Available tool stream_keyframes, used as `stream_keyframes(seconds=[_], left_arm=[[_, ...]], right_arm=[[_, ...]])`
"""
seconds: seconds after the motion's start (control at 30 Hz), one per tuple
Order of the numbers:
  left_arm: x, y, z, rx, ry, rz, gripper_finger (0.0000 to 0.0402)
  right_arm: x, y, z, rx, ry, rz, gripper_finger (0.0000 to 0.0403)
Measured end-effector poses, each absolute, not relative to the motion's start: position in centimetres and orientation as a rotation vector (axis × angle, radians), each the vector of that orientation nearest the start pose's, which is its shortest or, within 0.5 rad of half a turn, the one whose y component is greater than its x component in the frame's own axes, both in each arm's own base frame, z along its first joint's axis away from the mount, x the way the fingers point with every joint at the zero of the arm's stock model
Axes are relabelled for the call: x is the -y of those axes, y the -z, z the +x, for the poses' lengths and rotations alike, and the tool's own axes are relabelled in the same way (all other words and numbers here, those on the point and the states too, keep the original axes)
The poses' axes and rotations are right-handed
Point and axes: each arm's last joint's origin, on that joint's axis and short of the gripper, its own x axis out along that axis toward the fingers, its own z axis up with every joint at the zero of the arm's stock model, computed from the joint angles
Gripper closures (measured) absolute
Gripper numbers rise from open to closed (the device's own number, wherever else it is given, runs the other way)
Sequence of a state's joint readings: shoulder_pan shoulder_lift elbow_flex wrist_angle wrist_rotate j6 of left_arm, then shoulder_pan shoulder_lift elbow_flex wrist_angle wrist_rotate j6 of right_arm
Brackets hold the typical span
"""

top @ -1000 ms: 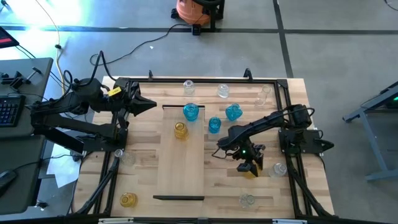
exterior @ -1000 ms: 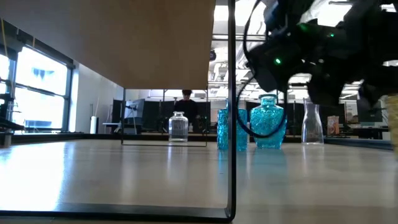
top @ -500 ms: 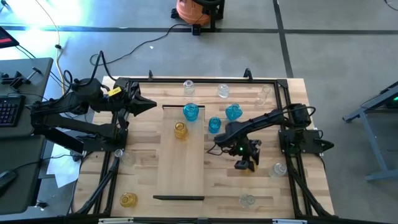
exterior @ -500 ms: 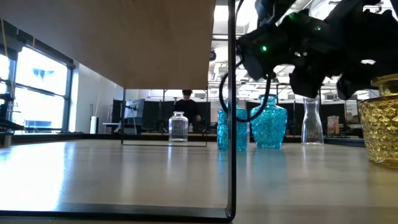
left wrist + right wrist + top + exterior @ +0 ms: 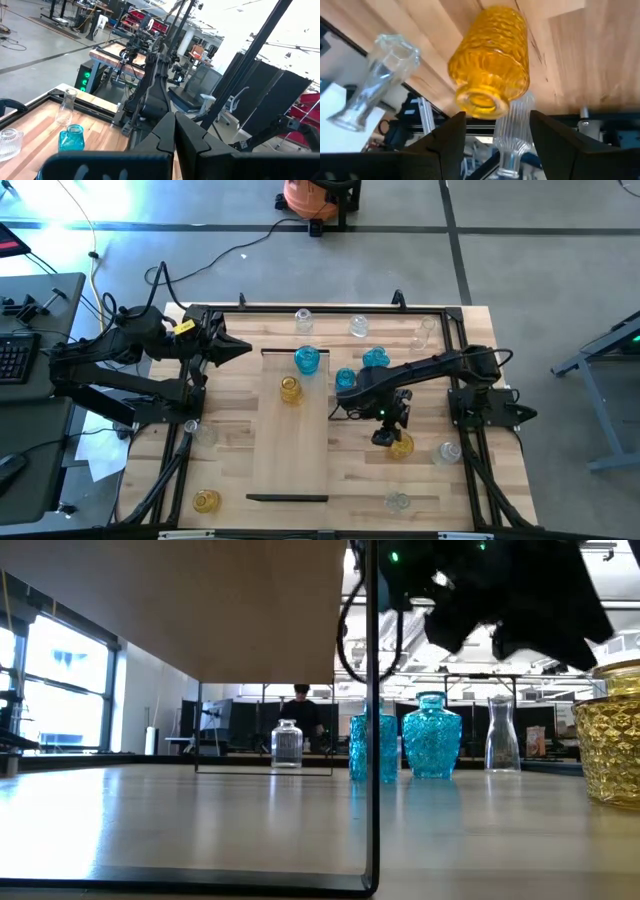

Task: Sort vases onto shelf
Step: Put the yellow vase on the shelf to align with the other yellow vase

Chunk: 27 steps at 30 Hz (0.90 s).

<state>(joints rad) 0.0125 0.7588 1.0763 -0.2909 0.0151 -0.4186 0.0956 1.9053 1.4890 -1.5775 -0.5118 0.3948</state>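
A yellow vase (image 5: 402, 445) (image 5: 492, 65) stands upright on its base on the table (image 5: 612, 735), right of the shelf (image 5: 290, 430). My right gripper (image 5: 384, 436) (image 5: 497, 117) hovers open just above it and slants down, one finger on either side of the vase's mouth but clear of it. A blue vase (image 5: 307, 360) and another yellow vase (image 5: 290, 389) stand on the shelf's far end. My left gripper (image 5: 240, 348) (image 5: 175, 137) waits shut and level over the table's far left part.
Two blue vases (image 5: 345, 379) (image 5: 376, 359) stand just right of the shelf, under my right arm. Clear vases stand along the far edge (image 5: 358, 327), at the near right (image 5: 447, 450) (image 5: 398, 502) and at the left (image 5: 205, 430). A yellow vase (image 5: 206, 500) is at the near left.
My right gripper has risen from low over the yellow vase and drawn toward the far edge and the shelf, tipping as it went; its fingers have stayed open. The yellow vase has shifted slightly toward the far edge, then stood still on the table.
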Motion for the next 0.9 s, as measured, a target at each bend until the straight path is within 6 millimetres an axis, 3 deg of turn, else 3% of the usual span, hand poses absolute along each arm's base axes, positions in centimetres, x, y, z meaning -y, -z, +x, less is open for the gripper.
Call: stream_keyframes(seconds=[0.27, 0.57, 0.73, 0.9], left_arm=[[-0.1, -42.1, 13.9, 0.024, 0.008, -0.418, 0.0401], [-0.1, -42.1, 13.9, 0.023, 0.008, -0.417, 0.0401], [-0.1, -42.1, 13.9, 0.022, 0.007, -0.416, 0.0401], [-0.1, -42.1, 13.9, 0.021, 0.007, -0.408, 0.0401]], right_arm=[[-4.1, -24.6, 31.6, -1.944, 0.157, 0.608, 0.0202], [-4.5, -26.0, 29.5, -1.914, 0.238, 0.643, 0.0202], [-5.7, -28.3, 28.3, -1.841, 0.24, 0.64, 0.0202], [-7.8, -31.6, 27.1, -1.625, 0.35, 0.44, 0.0203]])
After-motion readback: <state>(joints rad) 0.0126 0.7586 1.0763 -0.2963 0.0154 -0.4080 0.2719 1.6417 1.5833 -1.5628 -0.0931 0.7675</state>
